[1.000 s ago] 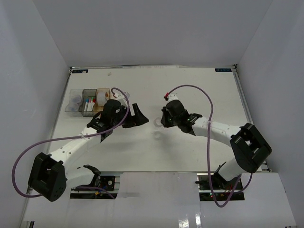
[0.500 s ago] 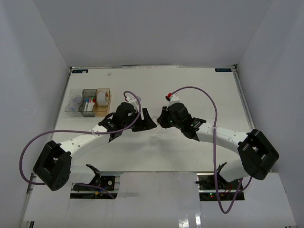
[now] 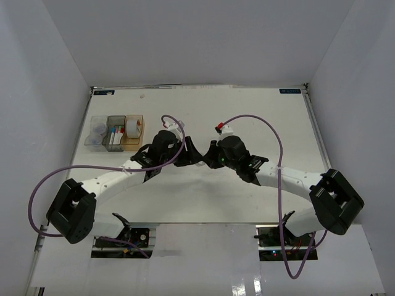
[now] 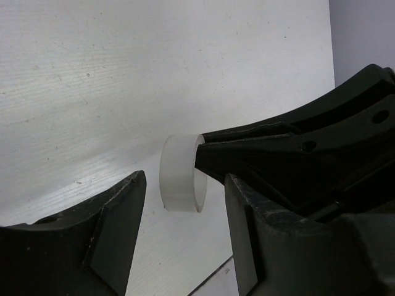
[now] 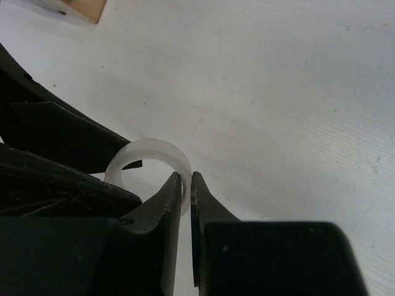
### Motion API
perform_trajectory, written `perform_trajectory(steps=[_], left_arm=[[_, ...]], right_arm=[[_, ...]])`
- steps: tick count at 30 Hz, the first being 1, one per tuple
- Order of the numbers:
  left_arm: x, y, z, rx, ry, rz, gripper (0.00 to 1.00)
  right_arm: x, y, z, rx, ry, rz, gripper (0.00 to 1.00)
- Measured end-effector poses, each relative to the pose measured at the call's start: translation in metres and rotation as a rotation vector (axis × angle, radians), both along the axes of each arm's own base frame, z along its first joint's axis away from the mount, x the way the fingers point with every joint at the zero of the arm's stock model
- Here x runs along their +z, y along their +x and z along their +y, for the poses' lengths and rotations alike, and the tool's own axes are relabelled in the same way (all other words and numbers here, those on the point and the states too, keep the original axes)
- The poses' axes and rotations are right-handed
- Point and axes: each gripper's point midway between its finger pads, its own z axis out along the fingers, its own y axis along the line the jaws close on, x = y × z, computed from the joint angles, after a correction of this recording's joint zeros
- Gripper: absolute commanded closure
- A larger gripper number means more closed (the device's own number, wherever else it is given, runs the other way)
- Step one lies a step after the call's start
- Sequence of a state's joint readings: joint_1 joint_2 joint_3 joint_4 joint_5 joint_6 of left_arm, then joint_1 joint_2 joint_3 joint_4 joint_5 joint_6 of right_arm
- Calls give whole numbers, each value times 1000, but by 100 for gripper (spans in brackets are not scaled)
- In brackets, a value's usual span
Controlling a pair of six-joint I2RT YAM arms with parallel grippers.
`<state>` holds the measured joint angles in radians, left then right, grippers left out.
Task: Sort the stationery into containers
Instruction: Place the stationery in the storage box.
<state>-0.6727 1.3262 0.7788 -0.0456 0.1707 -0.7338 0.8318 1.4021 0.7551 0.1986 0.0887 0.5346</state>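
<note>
Now I am pinching the tape roll (image 5: 148, 154) by its wall in my right pincer (image 5: 186, 177), my left pincer (image 4: 184, 185) standing spread around it.

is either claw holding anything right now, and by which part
The right claw pinches the tape roll by its wall, one finger inside the hole, one outside. The left claw straddles the roll, not touching it.

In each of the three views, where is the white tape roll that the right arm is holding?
Top external: hidden near picture centre, where the left gripper meets the right gripper.
Left wrist: tape roll at picture centre, between the open left fingers.
Right wrist: just left of centre, its wall pinched by the right fingers.
Shared landmark: the right gripper clamped on the roll.
</note>
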Motion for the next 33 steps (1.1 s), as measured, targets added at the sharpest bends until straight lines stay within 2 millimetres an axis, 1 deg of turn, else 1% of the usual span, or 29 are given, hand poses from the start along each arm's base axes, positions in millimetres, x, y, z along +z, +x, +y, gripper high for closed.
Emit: perform_trajectory(steps=[3, 4, 6, 7, 9, 10, 12, 13, 14, 16, 17, 18, 19, 20, 22, 23, 24, 25, 26, 27, 28, 30, 31, 32, 33], left_arm=[[-4, 1, -2, -3, 3, 5, 42], [-6, 1, -3, -4, 6, 9, 48], [-8, 0, -4, -5, 9, 17, 54], [-9, 0, -4, -5, 8, 19, 60], [-8, -1, -5, -7, 6, 16, 67], [-8, 0, -5, -5, 5, 16, 72], [-8, 0, -4, -4, 7, 15, 77], [-8, 0, -5, -4, 7, 15, 80], [-8, 0, -4, -3, 8, 14, 85], [-8, 0, -3, -1, 15, 9, 87], [-8, 0, -1, 3, 22, 7, 88], [-9, 0, 1, 6, 33, 3, 91], [-10, 1, 2, 10, 42, 2, 92], [-11, 1, 4, 15, 51, 1, 93], [-15, 3, 9, 28, 84, -1, 94], [-17, 3, 12, 36, 102, -1, 94], [-19, 4, 15, 42, 119, -1, 94], [-20, 5, 18, 50, 139, -3, 94], [-21, 7, 22, 60, 153, -6, 95], [-22, 9, 26, 69, 172, -9, 95], [-22, 11, 29, 77, 188, -11, 95], [-21, 19, 41, 107, 225, -15, 95], [-20, 25, 50, 128, 245, -19, 96], [-19, 31, 59, 152, 263, -21, 95], [-17, 37, 69, 178, 278, -19, 96]], right_arm=[[3, 0, 2, 4, 16, -2, 92], [3, 0, 3, 5, 18, -1, 92], [3, 0, 3, 6, 20, -1, 92], [3, 0, 3, 7, 20, 0, 92], [2, -1, 3, 8, 22, -1, 92], [2, -1, 3, 8, 23, -1, 91], [1, -1, 3, 7, 28, -3, 87], [1, -1, 3, 6, 29, -3, 82], [1, -1, 3, 6, 30, -4, 79], [2, -1, 3, 8, 30, -6, 75], [2, -1, 3, 9, 29, -7, 68], [1, -1, 3, 9, 28, -7, 65], [1, -1, 3, 11, 24, -9, 62], [1, -1, 3, 13, 21, -11, 56], [1, -1, 2, 17, 15, -19, 51], [2, -1, 1, 20, 13, -24, 45], [4, -1, 1, 20, 14, -29, 44], [6, -1, 0, 19, 12, -38, 38], [9, -1, -1, 19, 13, -46, 36], [12, 0, -3, 16, 8, -60, 32], [15, 1, -5, 10, 4, -73, 25], [19, 3, -11, -3, -5, -93, 20], [19, 3, -16, -9, -14, -101, 17], [19, 4, -20, -16, -21, -104, 9], [17, 4, -25, -28, -30, -106, 5]])
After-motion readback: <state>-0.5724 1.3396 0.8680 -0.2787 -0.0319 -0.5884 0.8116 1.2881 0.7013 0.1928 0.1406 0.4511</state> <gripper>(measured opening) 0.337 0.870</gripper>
